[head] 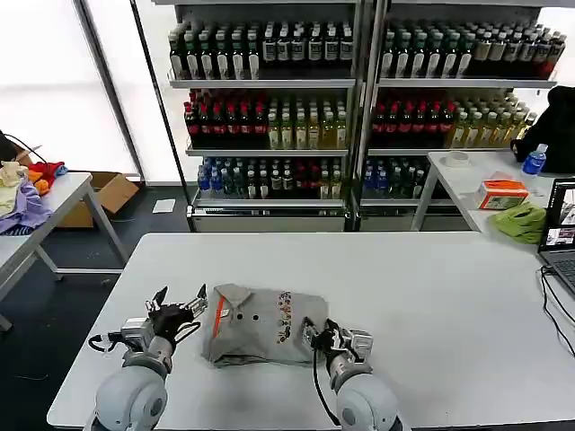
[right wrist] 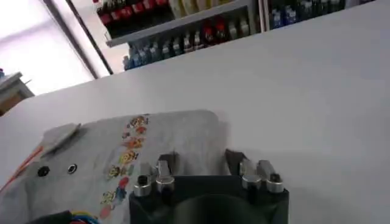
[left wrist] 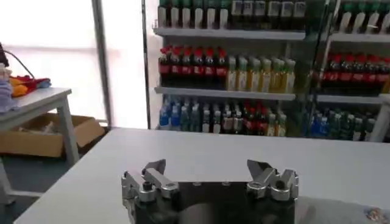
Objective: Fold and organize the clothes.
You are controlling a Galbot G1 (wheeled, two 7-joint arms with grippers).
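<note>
Folded grey polo shirt (head: 259, 325) lies at worktop (head: 431, 296) six o'clock between left gripper (head: 180, 307) and right gripper (head: 316, 336), jaws wide and empty; advise squaring both side edges evenly.

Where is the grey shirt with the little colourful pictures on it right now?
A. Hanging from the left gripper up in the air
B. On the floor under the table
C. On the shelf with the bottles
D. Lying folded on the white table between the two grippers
D: the grey shirt lies folded flat on the white table, with the left gripper open beside its collar end and the right gripper open at its other edge.
</note>
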